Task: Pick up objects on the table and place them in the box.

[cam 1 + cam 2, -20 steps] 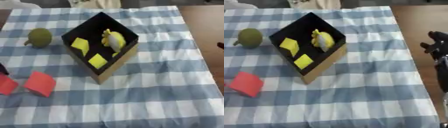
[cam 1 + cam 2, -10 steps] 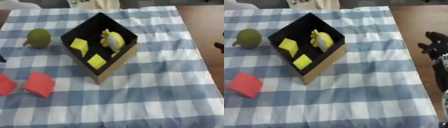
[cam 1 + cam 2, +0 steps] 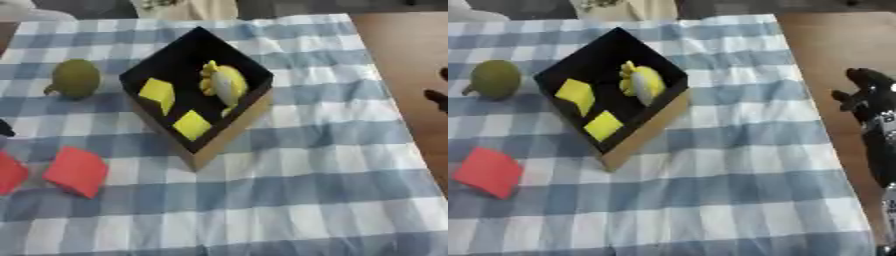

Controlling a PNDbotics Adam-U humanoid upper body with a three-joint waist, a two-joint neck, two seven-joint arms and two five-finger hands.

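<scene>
The box [image 3: 197, 95] sat far-centre on the blue checked cloth [image 3: 289, 190], holding two yellow blocks [image 3: 157, 95] and a yellow and grey-white toy [image 3: 225, 85]. A green round fruit [image 3: 75, 78] lay left of the box. Two red blocks [image 3: 77, 171] lay near left. My right hand [image 3: 868, 97] hung off the table's right edge; its fingers were open.
</scene>
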